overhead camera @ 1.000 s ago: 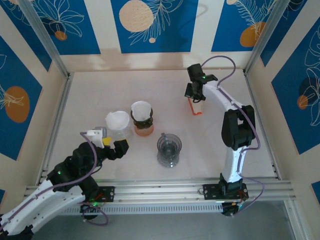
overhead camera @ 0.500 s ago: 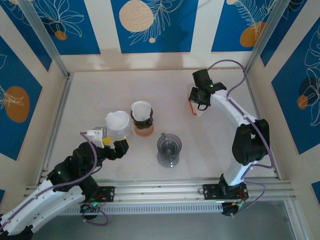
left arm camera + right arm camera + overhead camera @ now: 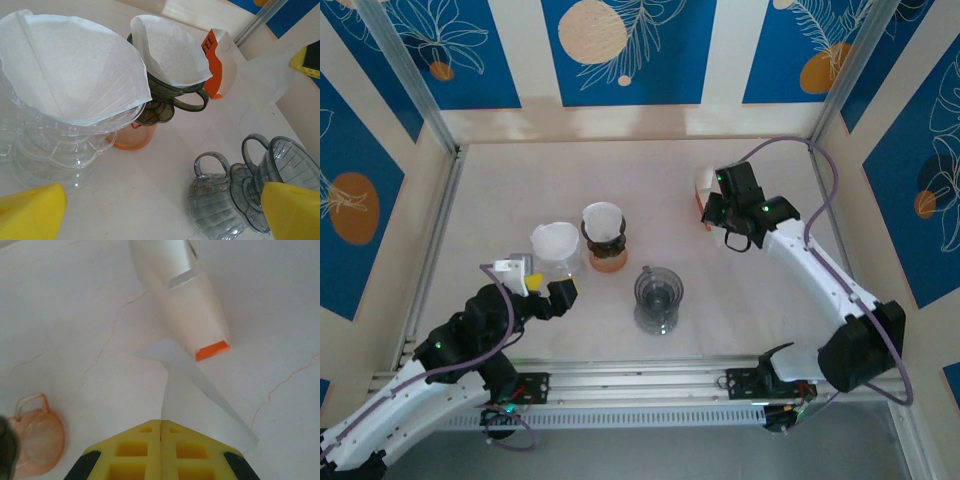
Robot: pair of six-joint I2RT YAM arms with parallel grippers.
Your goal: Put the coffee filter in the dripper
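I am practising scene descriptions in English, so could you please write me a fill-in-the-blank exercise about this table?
1. The right gripper is shut on a folded white paper ____.
2. The left gripper has its jaws ____.
3. The dark green dripper stands on a lower dripper coloured ____.
4. The clear dripper is lined with paper, but the grey glass drippers are ____.

Missing words: filter; open; orange; empty.

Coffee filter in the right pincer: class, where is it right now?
In the right wrist view the coffee filter sticks out of the shut right pincer, just short of the white-and-orange filter pack.
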